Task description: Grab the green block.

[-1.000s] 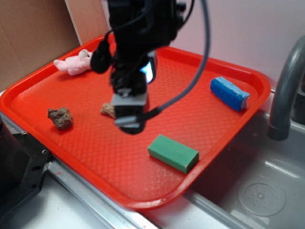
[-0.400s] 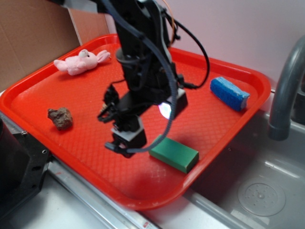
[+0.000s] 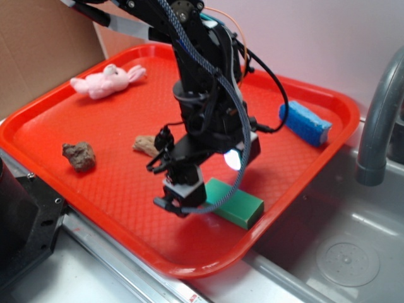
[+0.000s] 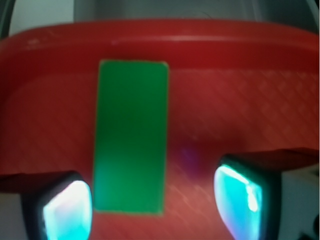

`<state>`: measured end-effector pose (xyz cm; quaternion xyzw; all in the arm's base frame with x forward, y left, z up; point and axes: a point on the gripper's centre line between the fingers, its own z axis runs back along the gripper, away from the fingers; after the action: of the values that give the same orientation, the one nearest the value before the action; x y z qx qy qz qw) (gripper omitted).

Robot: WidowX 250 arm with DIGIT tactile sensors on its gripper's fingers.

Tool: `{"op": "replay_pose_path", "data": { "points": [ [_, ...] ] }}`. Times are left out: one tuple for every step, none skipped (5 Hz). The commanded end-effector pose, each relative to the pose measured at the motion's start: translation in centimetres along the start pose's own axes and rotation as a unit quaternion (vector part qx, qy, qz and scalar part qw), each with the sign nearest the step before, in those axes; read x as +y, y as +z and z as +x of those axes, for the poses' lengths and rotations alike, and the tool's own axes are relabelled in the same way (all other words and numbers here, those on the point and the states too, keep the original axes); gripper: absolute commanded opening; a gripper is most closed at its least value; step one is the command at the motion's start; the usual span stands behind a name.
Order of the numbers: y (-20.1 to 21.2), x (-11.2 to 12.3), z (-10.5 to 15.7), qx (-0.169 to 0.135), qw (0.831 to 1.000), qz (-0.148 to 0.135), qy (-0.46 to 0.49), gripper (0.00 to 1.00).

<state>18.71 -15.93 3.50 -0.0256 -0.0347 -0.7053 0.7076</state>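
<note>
Green block (image 4: 131,137) lies flat on the red tray (image 3: 76,120), close to the tray's near right edge, and nothing has hold of it. The tool (image 4: 150,205) hangs just above it with its jaws spread wide and empty. In the wrist view the two fingertips (image 4: 67,210) glow at the bottom corners, and the block's near end sits between them but hard over toward the left-hand one, its long axis running away from the camera. So the approach looks mostly done, while the grasp itself is not: judging by that offset, the tool would need a small sideways shift to centre the block, then a descent and a closing across the block's narrow width.

Nothing else crowds the block. A blue block (image 3: 305,123) rests well apart near the tray's far right rim. A brown lump (image 3: 79,156) and a smaller tan piece (image 3: 144,144) lie to the left, and a pink plush toy (image 3: 107,82) sits at the far left corner. The tray's raised rim runs just beyond the block, so a finger coming down on that side could catch it. A grey faucet (image 3: 379,126) stands over the sink outside the tray.
</note>
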Motion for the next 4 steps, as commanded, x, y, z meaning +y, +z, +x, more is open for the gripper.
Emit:
{"op": "replay_pose_path", "data": {
  "points": [
    [1.3, -1.8, 0.3, 0.018, 1.0, -0.01, 0.018, 1.0],
    [1.0, -1.1, -0.3, 0.02, 1.0, -0.011, 0.022, 1.0],
    [1.0, -1.3, -1.1, 0.03, 0.998, -0.006, 0.05, 1.0],
    [1.0, -1.3, -1.1, 0.03, 0.998, -0.006, 0.05, 1.0]
  ]
}}
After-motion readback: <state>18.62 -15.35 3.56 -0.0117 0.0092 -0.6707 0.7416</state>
